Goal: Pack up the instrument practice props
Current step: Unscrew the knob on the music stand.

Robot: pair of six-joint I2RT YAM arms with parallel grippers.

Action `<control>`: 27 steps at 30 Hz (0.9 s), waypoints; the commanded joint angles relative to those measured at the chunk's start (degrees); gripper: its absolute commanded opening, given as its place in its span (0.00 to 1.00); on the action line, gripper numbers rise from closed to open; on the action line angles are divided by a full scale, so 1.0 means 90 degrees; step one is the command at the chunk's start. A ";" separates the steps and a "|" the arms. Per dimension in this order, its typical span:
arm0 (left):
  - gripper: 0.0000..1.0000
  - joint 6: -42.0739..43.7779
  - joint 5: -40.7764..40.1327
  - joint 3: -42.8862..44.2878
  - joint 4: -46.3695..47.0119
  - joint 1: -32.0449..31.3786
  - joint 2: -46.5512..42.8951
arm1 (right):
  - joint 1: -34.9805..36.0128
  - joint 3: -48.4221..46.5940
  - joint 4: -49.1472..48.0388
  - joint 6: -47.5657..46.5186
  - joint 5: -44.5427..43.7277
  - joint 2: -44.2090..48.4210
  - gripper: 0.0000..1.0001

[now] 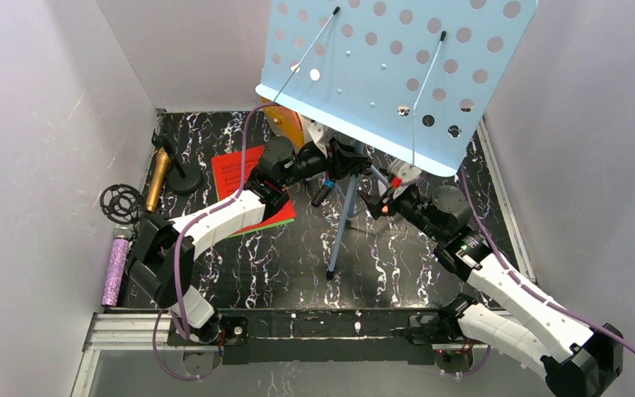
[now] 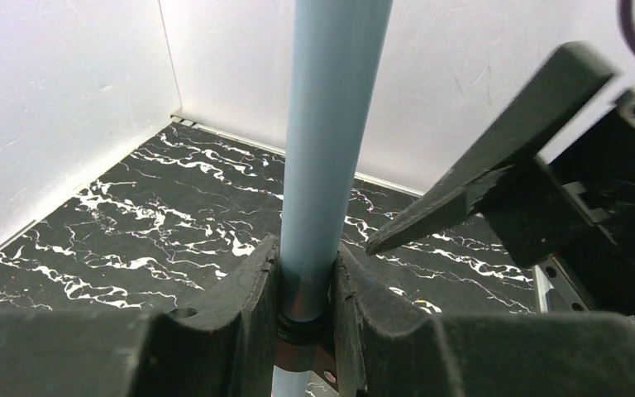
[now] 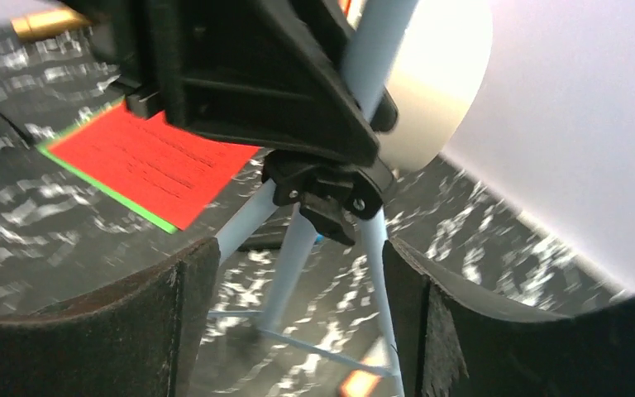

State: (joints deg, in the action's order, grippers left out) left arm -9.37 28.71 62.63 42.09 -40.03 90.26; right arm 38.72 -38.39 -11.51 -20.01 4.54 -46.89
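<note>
The pale-blue perforated sheet-music tripod stands mid-table on thin legs. My left gripper is shut on its pole, just above the black leg hub. My right gripper is open on the stand's right side, and the tripod legs show between its fingers. The red music sheet lies on a green one under my left arm. The gold microphone, a small black mic tripod and the purple microphone lie at the left.
The round cream-and-orange drum stands behind my left gripper at the back. White walls close in the black marbled table on three sides. A metal rail runs along the near edge by the arm bases.
</note>
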 commanded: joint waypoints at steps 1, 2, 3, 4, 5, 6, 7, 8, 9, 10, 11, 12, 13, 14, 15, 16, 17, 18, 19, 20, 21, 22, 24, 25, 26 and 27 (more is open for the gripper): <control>0.00 -0.0102 -0.0103 -0.0234 -0.1502 0.0017 0.0251 | 0.0004 0.0144 -0.0839 0.4028 -0.1072 -0.0039 0.82; 0.00 -0.0102 -0.0095 -0.0231 -0.1508 0.0019 0.0254 | -0.0004 0.0145 -0.0845 0.4551 -0.1154 -0.0066 0.83; 0.00 -0.0102 -0.0093 -0.0239 -0.1506 0.0020 0.0259 | -0.0012 0.0146 -0.0869 0.5023 -0.1209 -0.0077 0.84; 0.00 -0.0102 -0.0086 -0.0232 -0.1511 0.0020 0.0264 | -0.0028 0.0162 -0.0882 0.5449 -0.1299 -0.0104 0.84; 0.00 -0.0107 -0.0085 -0.0227 -0.1510 0.0017 0.0264 | -0.0041 0.0192 -0.0887 0.5937 -0.1410 -0.0111 0.84; 0.00 -0.0103 -0.0073 -0.0229 -0.1512 0.0015 0.0264 | -0.0056 0.0245 -0.0923 0.6336 -0.1480 -0.0112 0.84; 0.00 -0.0102 -0.0083 -0.0229 -0.1512 0.0014 0.0257 | -0.0087 0.0298 -0.0957 0.6711 -0.1539 -0.0121 0.83; 0.00 -0.0102 -0.0089 -0.0227 -0.1512 0.0017 0.0255 | -0.0110 0.0363 -0.1020 0.7103 -0.1610 -0.0115 0.82; 0.00 -0.0102 -0.0091 -0.0230 -0.1512 0.0018 0.0248 | -0.0137 0.0450 -0.1130 0.7435 -0.1628 -0.0112 0.82; 0.00 -0.0102 -0.0091 -0.0235 -0.1510 0.0015 0.0246 | -0.0152 0.0555 -0.1313 0.7722 -0.1627 -0.0119 0.81; 0.00 -0.0102 -0.0094 -0.0236 -0.1512 0.0014 0.0249 | -0.0179 0.0639 -0.1451 0.8007 -0.1651 -0.0142 0.80; 0.00 -0.0102 -0.0094 -0.0224 -0.1512 0.0022 0.0254 | -0.0202 0.0669 -0.1493 0.8305 -0.1714 -0.0168 0.78; 0.00 -0.0102 -0.0087 -0.0226 -0.1512 0.0016 0.0254 | -0.0231 0.0689 -0.1514 0.8508 -0.1758 -0.0208 0.76; 0.00 -0.0102 -0.0082 -0.0223 -0.1512 0.0018 0.0263 | -0.0253 0.0675 -0.1517 0.8610 -0.1789 -0.0241 0.73; 0.00 -0.0107 -0.0079 -0.0227 -0.1517 0.0020 0.0264 | -0.0272 0.0652 -0.1478 0.8724 -0.1841 -0.0284 0.71; 0.00 -0.0111 -0.0074 -0.0223 -0.1513 0.0016 0.0274 | -0.0289 0.0644 -0.1470 0.8794 -0.1877 -0.0309 0.69; 0.00 -0.0112 -0.0071 -0.0215 -0.1517 0.0015 0.0269 | -0.0307 0.0655 -0.1504 0.8833 -0.1912 -0.0328 0.67; 0.00 -0.0112 -0.0073 -0.0218 -0.1515 0.0014 0.0270 | -0.0320 0.0682 -0.1562 0.8892 -0.1926 -0.0346 0.65; 0.00 -0.0112 -0.0074 -0.0222 -0.1512 0.0022 0.0276 | -0.0352 0.0731 -0.1648 0.8952 -0.1924 -0.0360 0.62; 0.00 -0.0112 -0.0071 -0.0228 -0.1512 0.0020 0.0278 | -0.0375 0.0772 -0.1734 0.9031 -0.1900 -0.0382 0.61; 0.00 -0.0112 -0.0069 -0.0228 -0.1512 0.0020 0.0276 | -0.0394 0.0808 -0.1831 0.9116 -0.1871 -0.0413 0.59; 0.00 -0.0112 -0.0073 -0.0223 -0.1519 0.0021 0.0290 | -0.0403 0.0845 -0.1912 0.9181 -0.1833 -0.0438 0.59; 0.00 -0.0112 -0.0057 -0.0219 -0.1520 0.0015 0.0297 | -0.0446 0.0848 -0.1993 0.9317 -0.1745 -0.0500 0.58; 0.00 -0.0112 -0.0055 -0.0217 -0.1517 0.0019 0.0295 | -0.0467 0.0845 -0.2021 0.9329 -0.1682 -0.0529 0.58; 0.00 -0.0112 -0.0055 -0.0214 -0.1519 0.0022 0.0301 | -0.0495 0.0846 -0.2022 0.9388 -0.1647 -0.0548 0.58; 0.00 -0.0112 -0.0055 -0.0216 -0.1517 0.0018 0.0295 | -0.0507 0.0840 -0.2042 0.9417 -0.1634 -0.0556 0.57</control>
State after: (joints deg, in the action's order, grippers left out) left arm -9.39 28.64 62.65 41.95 -40.03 90.24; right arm 34.85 -31.07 -25.19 61.04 -10.59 -51.31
